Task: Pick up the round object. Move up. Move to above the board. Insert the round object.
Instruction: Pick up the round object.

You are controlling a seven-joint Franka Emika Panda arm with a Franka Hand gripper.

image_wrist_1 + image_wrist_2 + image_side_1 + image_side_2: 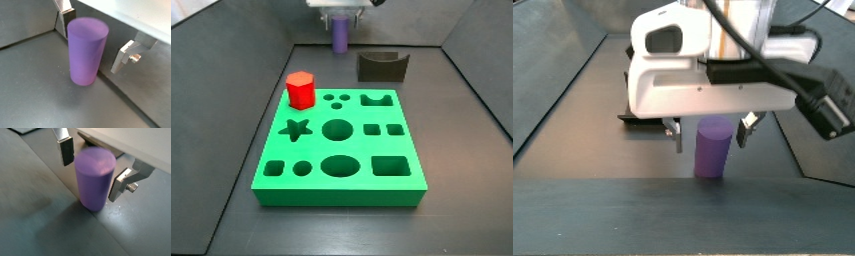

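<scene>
Gripper (100, 32) over the round object (87, 50) in a wrist view: purple cylinder stands upright on the grey floor, flat top between the two fingers. One finger (65, 7) sits just beside the cylinder's top edge, the other finger (125, 56) stands clear of its side. Jaws spread, nothing clamped.

Next wrist view: same story. Gripper (93, 165) straddles the round object (93, 177); dark pad (67, 151) close to the cylinder's upper side, silver finger (121, 184) with a visible gap to it. Open, not grasping.

Side view from the front: board (338, 150) lies mid-floor, green, with shaped holes in its top. Red peg (299, 89) stands at the board's 11 o'clock corner. Dark grey block (381, 66) sits on the floor past the board at 1 o'clock. Round object (341, 36) stands at 12 o'clock, well apart from the board, gripper (341, 22) directly above it.

Other side view: gripper (711, 133) hangs low, fingers flanking the round object (712, 147), gaps on both sides. Cylinder base on the floor.
</scene>
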